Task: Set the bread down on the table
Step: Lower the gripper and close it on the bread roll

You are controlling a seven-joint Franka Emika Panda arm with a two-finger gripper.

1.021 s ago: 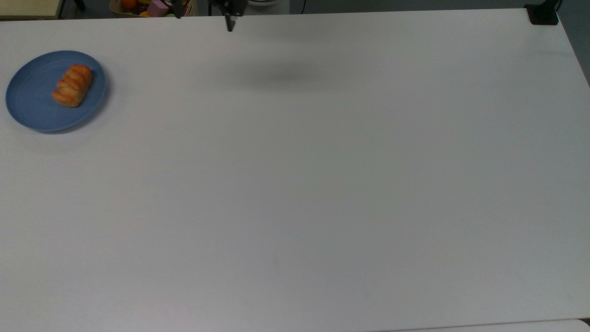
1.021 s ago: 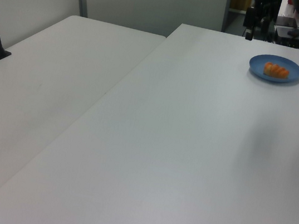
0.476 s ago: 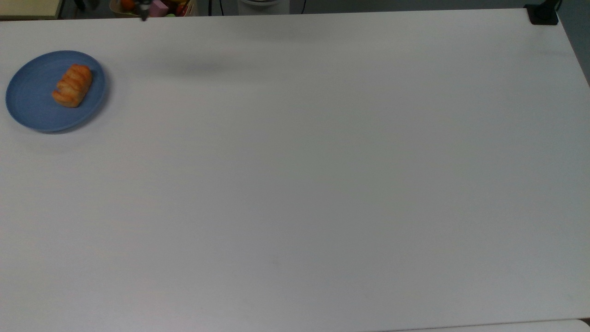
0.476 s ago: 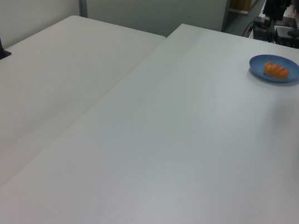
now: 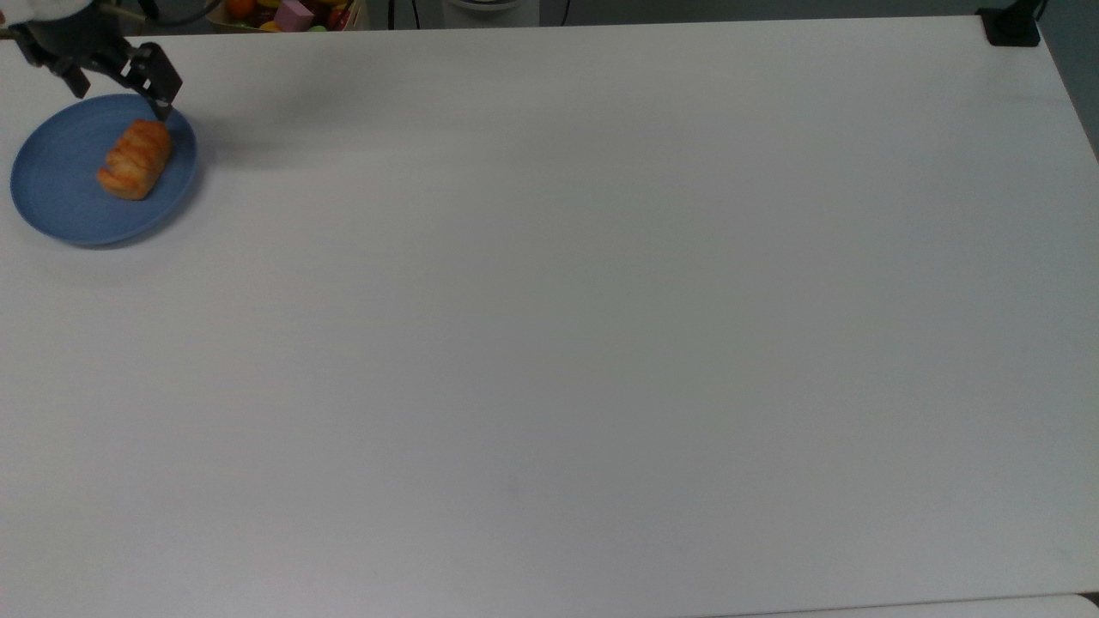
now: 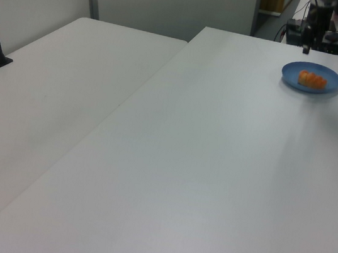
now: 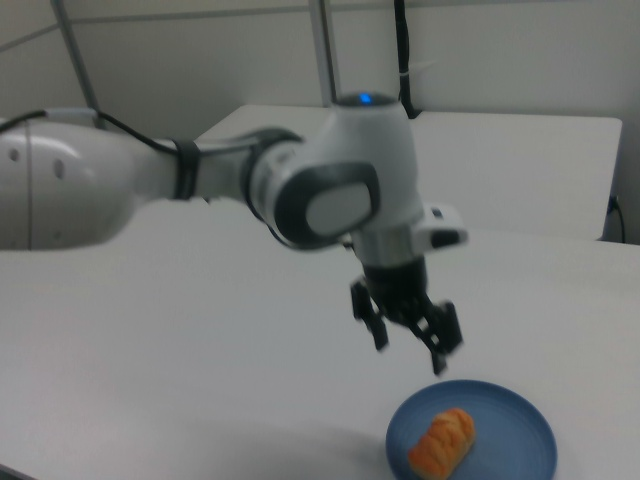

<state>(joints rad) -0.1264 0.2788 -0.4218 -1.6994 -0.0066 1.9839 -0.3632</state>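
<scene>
— Where is the bread (image 5: pixel 135 160)?
— On the blue plate (image 5: pixel 60 202), near the bench's (image 5: pixel 601 343) far left corner in the top view. It lies aslant, nothing touching it.
— And the tool (image 7: pixel 410 345)?
— It hangs above the plate's far rim, fingers (image 7: pixel 441 345) spread wide and empty, pointing down.
— Anything else?
— A black mount (image 5: pixel 1011 26) sits at the far right corner.

My arm (image 7: pixel 150 190) reaches in from the right view's left, wrist bent so the gripper (image 7: pixel 408 335) points downward. Its jaws stand apart, holding nothing, and the gripper hangs in the air with both dark fingers (image 7: pixel 440 345) spread.
</scene>
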